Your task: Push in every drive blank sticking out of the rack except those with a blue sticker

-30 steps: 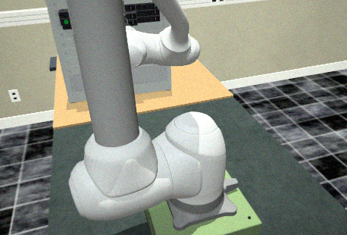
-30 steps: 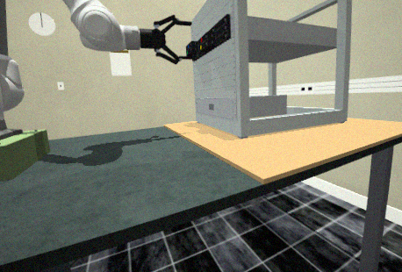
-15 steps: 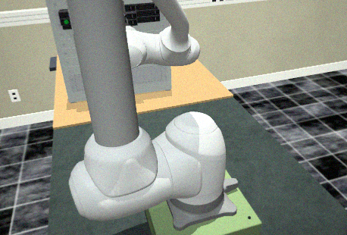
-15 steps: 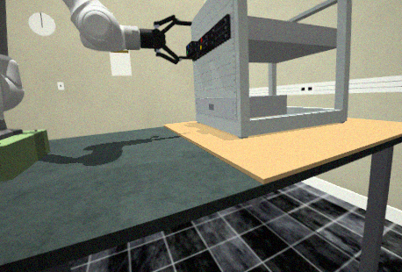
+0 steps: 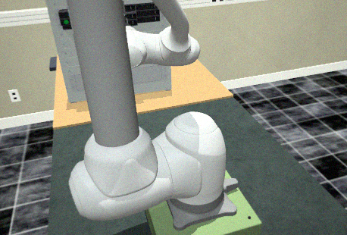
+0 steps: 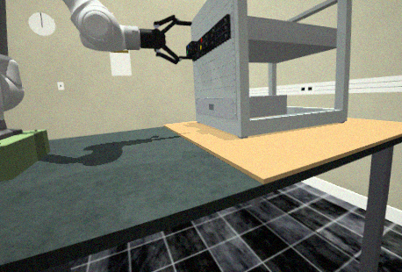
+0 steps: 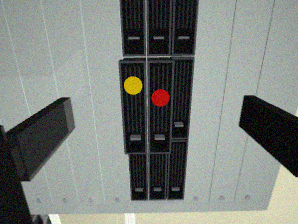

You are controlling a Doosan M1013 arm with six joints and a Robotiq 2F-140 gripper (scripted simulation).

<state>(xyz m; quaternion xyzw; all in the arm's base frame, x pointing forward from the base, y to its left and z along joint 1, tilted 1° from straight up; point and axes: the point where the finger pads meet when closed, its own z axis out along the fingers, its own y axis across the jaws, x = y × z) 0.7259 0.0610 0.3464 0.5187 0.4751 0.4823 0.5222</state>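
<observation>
At the rack's (image 5: pixel 151 80) (image 6: pixel 243 102) (image 7: pixel 105 115) front, we hold our gripper (image 6: pixel 185 40) (image 7: pixel 157 111) spread wide and empty, facing the drive blanks with yellow (image 7: pixel 132 120) and red (image 7: pixel 160 120) stickers, which sit side by side.

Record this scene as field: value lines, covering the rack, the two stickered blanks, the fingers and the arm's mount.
rack: grey, upright on the tan board
yellow sticker: on a drive blank in the wrist view's middle row
red sticker: on the blank right beside it in that view
blue sticker: none visible in the wrist view
fingers: wide open, nothing between them
arm mount: green block
</observation>
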